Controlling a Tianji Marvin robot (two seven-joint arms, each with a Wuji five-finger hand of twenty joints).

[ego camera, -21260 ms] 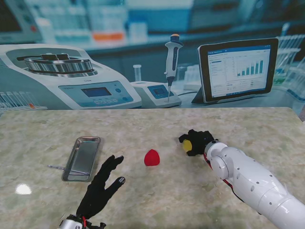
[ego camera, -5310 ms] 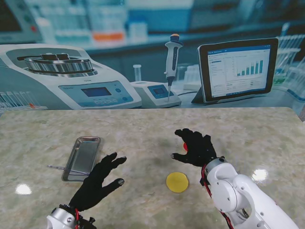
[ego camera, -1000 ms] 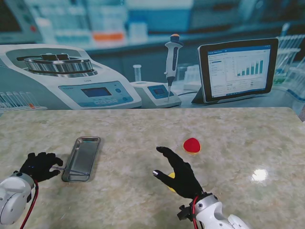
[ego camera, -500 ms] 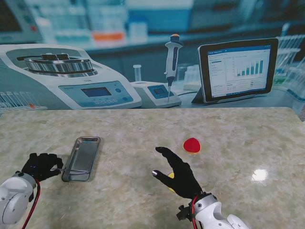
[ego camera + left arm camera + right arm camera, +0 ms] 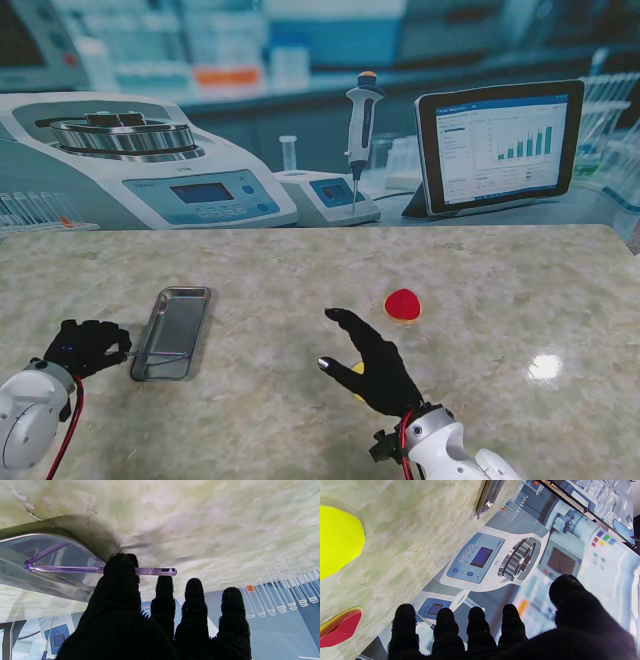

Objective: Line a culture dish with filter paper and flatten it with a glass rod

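Observation:
My left hand [image 5: 82, 345] is part open at the near end of the clear glass rod [image 5: 160, 353], thumb and index finger pinching it. In the left wrist view the rod [image 5: 62, 569] runs from my fingers [image 5: 120, 567] out over the steel tray [image 5: 62, 552]. My right hand [image 5: 372, 365] hovers open, fingers spread, over a yellow disc [image 5: 356, 368] that it mostly hides. The right wrist view shows the yellow disc [image 5: 337, 540] flat on the table. A red round piece [image 5: 403, 303] sits on a yellow rim, farther from me and right of the hand.
The steel tray [image 5: 180, 310] lies lengthwise at the left of the marble table. Behind the table stands a printed lab backdrop with a centrifuge [image 5: 130, 150], a pipette [image 5: 360, 120] and a tablet [image 5: 500, 145].
Over the last second the left hand has stayed at the rod's end and the rod has shifted only slightly. The right hand has barely moved.

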